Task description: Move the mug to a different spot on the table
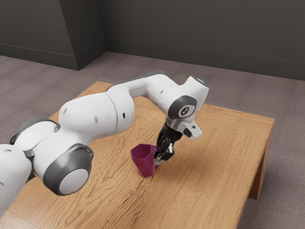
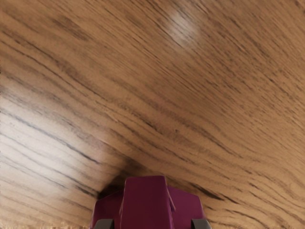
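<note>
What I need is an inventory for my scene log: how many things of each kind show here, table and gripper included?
magenta mug: 1
wooden table: 1
black gripper: 1
Total: 3

White arm (image 1: 95,119) reaches in from the exterior view's left over the wooden table (image 1: 219,162). Black gripper (image 1: 162,155) points down, fingers open around the purple mug's handle at its right-hand edge. Mug sits slightly tilted.
</note>
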You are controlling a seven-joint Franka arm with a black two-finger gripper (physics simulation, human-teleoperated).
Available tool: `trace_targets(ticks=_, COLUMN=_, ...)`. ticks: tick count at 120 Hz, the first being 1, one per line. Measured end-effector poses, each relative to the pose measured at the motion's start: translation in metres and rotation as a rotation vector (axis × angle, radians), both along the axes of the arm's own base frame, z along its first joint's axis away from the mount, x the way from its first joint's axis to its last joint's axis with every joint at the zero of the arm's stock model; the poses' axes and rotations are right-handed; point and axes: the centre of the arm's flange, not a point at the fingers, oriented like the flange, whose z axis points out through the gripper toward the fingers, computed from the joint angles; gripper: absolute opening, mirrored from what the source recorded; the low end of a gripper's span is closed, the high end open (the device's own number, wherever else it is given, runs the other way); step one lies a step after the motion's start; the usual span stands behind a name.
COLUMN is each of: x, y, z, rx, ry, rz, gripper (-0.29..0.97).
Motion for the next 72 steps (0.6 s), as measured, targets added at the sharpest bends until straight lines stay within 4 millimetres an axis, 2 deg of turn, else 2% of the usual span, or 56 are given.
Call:
trace_targets(ticks=24, x=-0.0020, y=0.0032, z=0.0028, rx=0.020, ry=0.012, rz=0.010, gripper=0.11)
trace_targets(ticks=44, x=-0.0039, y=0.0036, z=0.0015, rx=0.033, ry=0.022, rz=0.013, gripper=0.02)
trace_targets(ticks=64, x=-0.0064, y=0.0024, z=0.0018, rx=0.057, ry=0.029, rz=0.007, gripper=-0.01)
trace_targets(ticks=72, x=-0.0066, y=0.0016, z=0.0067, rx=0.071, ry=0.027, rz=0.002, gripper=-0.02)
